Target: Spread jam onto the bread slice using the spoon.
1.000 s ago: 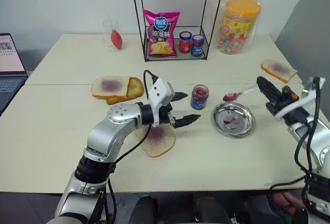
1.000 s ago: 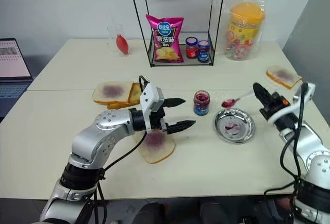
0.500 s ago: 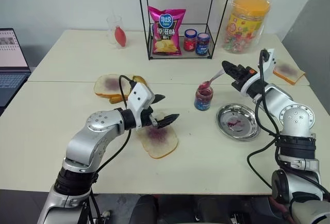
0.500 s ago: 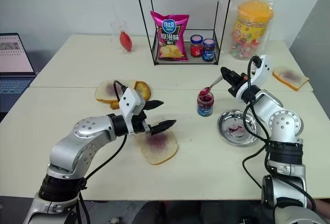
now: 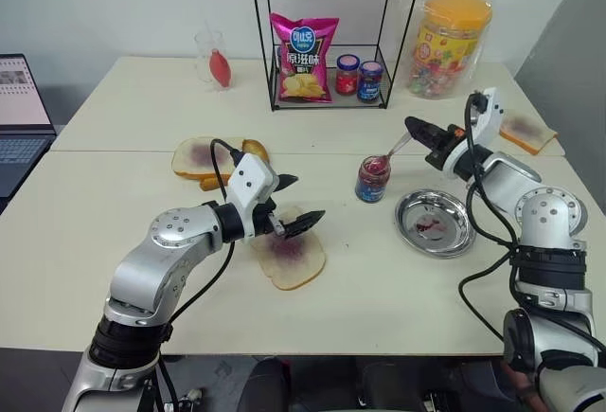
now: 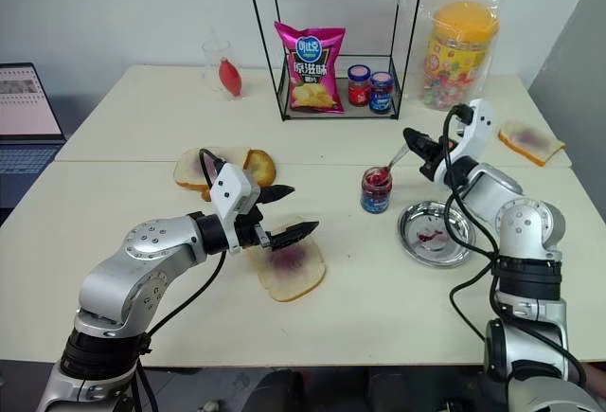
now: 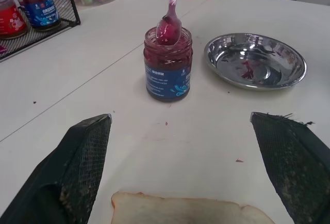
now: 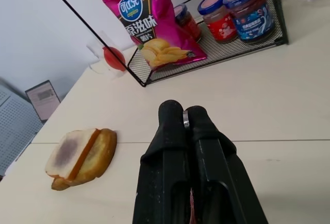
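While my right gripper [image 6: 414, 141] stays out of it for the spreading so far, I can see it pinched tight on the handle of the spoon [image 7: 170, 17], whose jam-stained bowl sits at the mouth of the open glass jar [image 5: 372, 178]. The jam [image 7: 167, 46] fills that jar, dark red under the blue label, and the jar stands on the table [image 5: 114, 194] just beside the round steel plate [image 5: 435, 223], which carries a few red smears of its own. My left gripper [image 5: 295, 204] hangs with its two black fingers [image 7: 77, 167] spread wide and nothing between them, poised well above the table near the far edge of the bread slice [image 5: 289, 259]. That slice lies flat on the table near my side, a purple-red patch in its middle. Farther back on my left there is a slice overlapping a browner toasted piece [image 5: 213, 158], and at the far right edge of the table another jam-marked slice [image 5: 526, 131]. Behind it all a black wire rack [image 5: 326, 33] holds a pink bag of chips [image 5: 303, 57] and three lidded jars [image 5: 358, 77], with a big candy jar [image 5: 451, 43] to its right and a laptop [image 5: 19, 118] at the far left.
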`<state>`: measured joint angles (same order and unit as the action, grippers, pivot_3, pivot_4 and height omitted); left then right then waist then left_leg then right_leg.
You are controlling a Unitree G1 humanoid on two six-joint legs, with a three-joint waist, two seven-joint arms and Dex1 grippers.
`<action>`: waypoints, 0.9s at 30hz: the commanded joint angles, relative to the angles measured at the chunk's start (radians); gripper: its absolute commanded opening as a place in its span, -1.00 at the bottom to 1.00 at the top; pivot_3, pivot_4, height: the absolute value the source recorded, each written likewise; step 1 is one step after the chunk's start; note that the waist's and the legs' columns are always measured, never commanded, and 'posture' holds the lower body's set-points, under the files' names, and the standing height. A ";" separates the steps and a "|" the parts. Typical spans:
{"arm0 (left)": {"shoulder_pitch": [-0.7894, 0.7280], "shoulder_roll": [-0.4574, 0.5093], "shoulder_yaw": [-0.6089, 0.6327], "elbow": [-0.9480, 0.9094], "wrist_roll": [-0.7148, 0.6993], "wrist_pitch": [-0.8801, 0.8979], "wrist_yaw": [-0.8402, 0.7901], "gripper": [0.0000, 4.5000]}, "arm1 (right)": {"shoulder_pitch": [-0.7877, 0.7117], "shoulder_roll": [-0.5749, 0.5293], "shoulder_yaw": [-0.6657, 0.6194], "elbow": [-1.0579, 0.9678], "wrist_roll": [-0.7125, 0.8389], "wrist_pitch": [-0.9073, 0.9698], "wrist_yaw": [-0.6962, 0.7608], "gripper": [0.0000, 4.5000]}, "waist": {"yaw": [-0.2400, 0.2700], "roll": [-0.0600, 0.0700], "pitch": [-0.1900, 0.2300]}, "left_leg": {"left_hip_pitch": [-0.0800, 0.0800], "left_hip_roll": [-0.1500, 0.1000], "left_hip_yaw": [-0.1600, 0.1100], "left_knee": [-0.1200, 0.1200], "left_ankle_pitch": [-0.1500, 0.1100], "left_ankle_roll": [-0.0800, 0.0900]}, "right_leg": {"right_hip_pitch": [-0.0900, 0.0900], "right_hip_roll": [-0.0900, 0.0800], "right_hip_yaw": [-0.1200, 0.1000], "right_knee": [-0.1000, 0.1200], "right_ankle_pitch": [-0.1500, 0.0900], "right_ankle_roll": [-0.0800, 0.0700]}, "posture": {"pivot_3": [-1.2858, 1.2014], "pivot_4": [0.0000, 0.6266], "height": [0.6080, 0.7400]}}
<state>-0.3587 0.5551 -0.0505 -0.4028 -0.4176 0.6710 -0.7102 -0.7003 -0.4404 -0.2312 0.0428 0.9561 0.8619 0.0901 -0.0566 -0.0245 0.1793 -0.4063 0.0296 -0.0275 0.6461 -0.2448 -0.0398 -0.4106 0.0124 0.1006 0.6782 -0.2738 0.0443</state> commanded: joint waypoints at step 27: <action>-0.018 0.007 0.006 -0.017 0.002 -0.020 0.004 1.00 | 0.052 0.036 0.313 -0.063 -0.589 -0.235 0.320 -0.98 | 0.000 -0.001 0.000 | 0.005 0.000 -0.001 0.000 0.000 0.000 | 0.004 0.000 0.000 0.001 0.000 0.000 | 0.03 -0.52 1.00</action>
<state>-0.3570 0.5567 -0.0515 -0.4008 -0.4174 0.6692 -0.7073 -0.6366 -0.4201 0.1314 -0.0150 0.3185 0.5627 0.4226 -0.0561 -0.0258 0.1795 -0.4012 0.0297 -0.0282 0.6466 -0.2448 -0.0400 -0.4063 0.0124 0.1003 0.6794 -0.2738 0.0443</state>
